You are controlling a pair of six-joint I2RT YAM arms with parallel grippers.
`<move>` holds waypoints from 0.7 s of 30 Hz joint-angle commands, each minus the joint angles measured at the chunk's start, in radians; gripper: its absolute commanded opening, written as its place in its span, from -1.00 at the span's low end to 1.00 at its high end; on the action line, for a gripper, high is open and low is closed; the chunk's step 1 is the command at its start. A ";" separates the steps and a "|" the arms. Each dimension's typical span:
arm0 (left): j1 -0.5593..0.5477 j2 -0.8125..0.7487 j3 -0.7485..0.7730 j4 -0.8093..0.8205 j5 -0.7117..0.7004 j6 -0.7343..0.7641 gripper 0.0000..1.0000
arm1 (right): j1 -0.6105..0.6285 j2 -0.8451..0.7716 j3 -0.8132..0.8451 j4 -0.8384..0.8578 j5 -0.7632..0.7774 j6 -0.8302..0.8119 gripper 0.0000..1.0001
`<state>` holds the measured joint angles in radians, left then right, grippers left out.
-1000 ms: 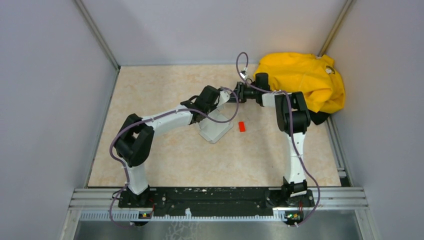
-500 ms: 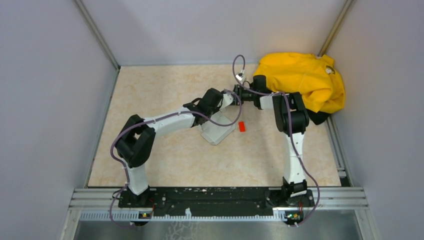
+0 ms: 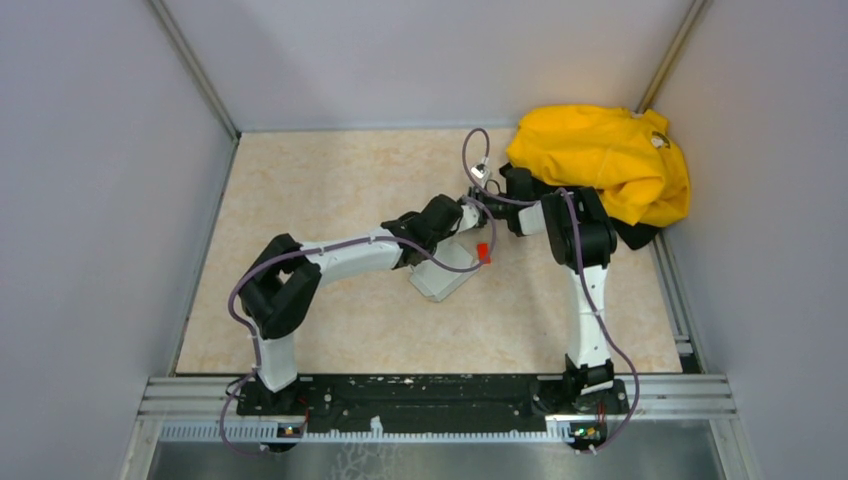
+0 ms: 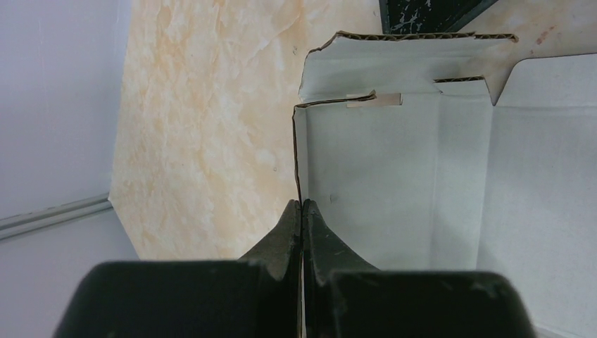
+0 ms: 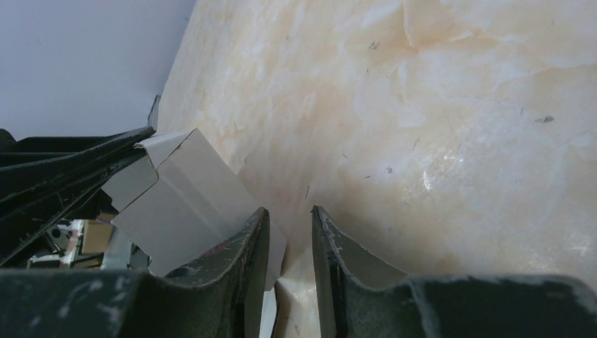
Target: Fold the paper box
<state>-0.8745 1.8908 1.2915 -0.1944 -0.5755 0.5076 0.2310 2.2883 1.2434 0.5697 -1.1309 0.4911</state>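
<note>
Seen from above, the table (image 3: 320, 190) is smooth and beige, with a marble pattern. The box (image 3: 445, 278) lies near the middle of it. It is a pale grey-white cardboard shape, partly opened, with one corner turned to the near edge. A tiny red block (image 3: 483, 252) is at its right side, but I cannot tell if they touch. A soft, crumpled yellow garment (image 3: 600, 160) fills the far right corner. The left arm (image 3: 345, 255) and the right arm (image 3: 585, 280) meet over the far end of the box.

In the left wrist view, the left gripper (image 4: 301, 205) has its black fingers pressed together on the thin edge of an upright wall of the box, pinching it. The cardboard is matt and white inside. Its cut edges are brown and wavy, and straight creases divide the panels. One flap stands above a short slit.

In the right wrist view, the right gripper (image 5: 290, 215) has scratched black fingers that stand a little apart, and the table shows between the tips. A grey corner of the box lies against one finger and reaches into the lower gap. The box looks angular here, and the left gripper's dark fingers clamp its upper edge.
</note>
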 commanded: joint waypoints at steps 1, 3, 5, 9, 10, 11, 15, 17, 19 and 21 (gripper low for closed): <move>-0.040 0.014 -0.026 0.026 -0.079 0.016 -1.00 | 0.001 -0.023 -0.036 0.172 -0.024 0.039 -0.41; -0.057 0.012 -0.033 0.033 -0.102 0.022 -1.00 | -0.002 -0.017 -0.051 0.224 -0.030 0.074 -0.41; -0.074 0.011 -0.040 0.037 -0.125 0.023 -1.00 | -0.006 -0.015 -0.066 0.268 -0.033 0.106 -0.41; -0.089 0.000 -0.066 0.053 -0.155 0.019 -1.00 | -0.013 -0.020 -0.086 0.327 -0.035 0.143 -0.41; -0.089 -0.003 -0.074 0.059 -0.156 0.015 -1.00 | -0.014 -0.025 -0.091 0.336 -0.036 0.148 -0.41; -0.089 -0.007 -0.084 0.065 -0.155 0.010 -1.00 | -0.015 -0.029 -0.095 0.337 -0.034 0.148 -0.41; -0.087 -0.005 -0.108 0.080 -0.153 -0.006 -1.00 | -0.021 -0.044 -0.110 0.338 -0.028 0.144 -0.41; -0.079 -0.005 -0.119 0.090 -0.141 -0.015 -1.00 | -0.023 -0.051 -0.115 0.328 -0.027 0.138 -0.41; -0.065 -0.008 -0.128 0.092 -0.122 -0.032 -1.00 | -0.024 -0.057 -0.116 0.305 -0.026 0.126 -0.41; -0.050 -0.012 -0.137 0.099 -0.104 -0.046 -1.00 | -0.023 -0.061 -0.118 0.268 -0.024 0.107 -0.41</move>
<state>-0.9466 1.8908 1.1767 -0.1154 -0.7097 0.4965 0.2131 2.2860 1.1267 0.8295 -1.1454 0.6323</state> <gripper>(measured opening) 0.006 0.296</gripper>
